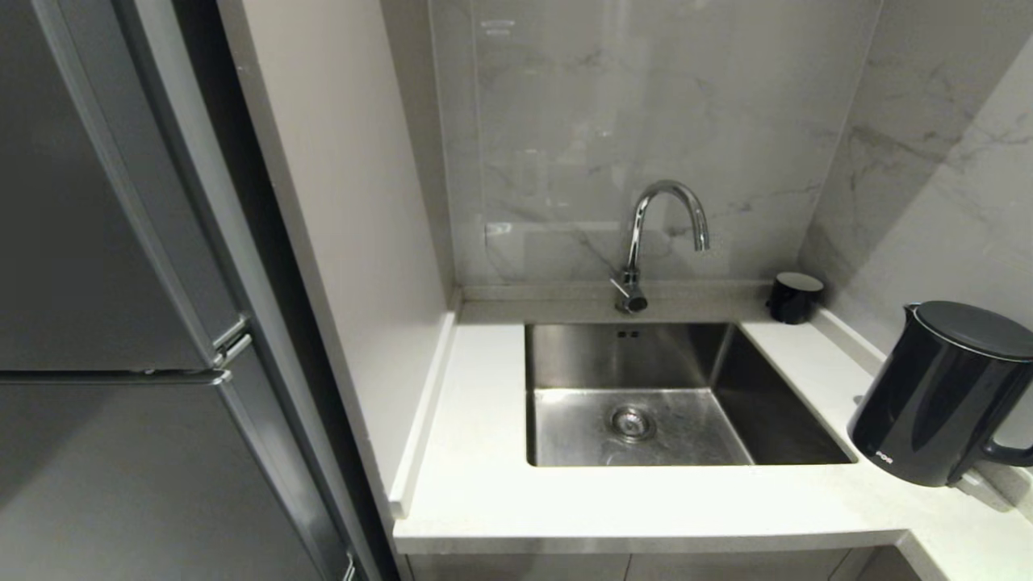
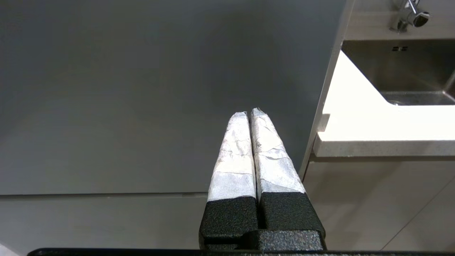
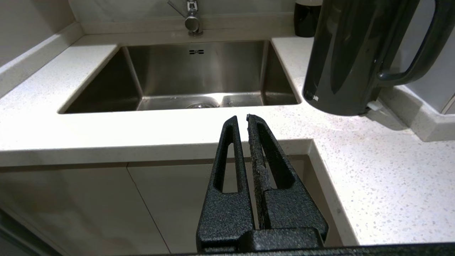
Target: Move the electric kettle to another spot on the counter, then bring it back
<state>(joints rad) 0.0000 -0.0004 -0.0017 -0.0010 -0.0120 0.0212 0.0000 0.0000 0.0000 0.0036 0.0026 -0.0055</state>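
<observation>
The electric kettle (image 1: pixel 940 395) (image 3: pixel 343 57), tall and glossy black with a loop handle, stands on the white speckled counter (image 1: pixel 484 484) (image 3: pixel 373 170) to the right of the sink. Neither arm shows in the head view. My left gripper (image 2: pixel 250 113), its fingers wrapped in white tape, is shut on nothing in front of a grey appliance door, left of the counter's end. My right gripper (image 3: pixel 241 118), black and bare, is shut with nothing in it, low before the counter's front edge, well short of the kettle.
A steel sink (image 1: pixel 646 403) with a curved tap (image 1: pixel 662 234) is set into the counter. A small black cup (image 1: pixel 795 296) stands in the back corner. A grey fridge (image 1: pixel 105 323) and a pale side panel (image 1: pixel 339 242) stand on the left. Cabinet doors (image 3: pixel 89 202) lie under the counter.
</observation>
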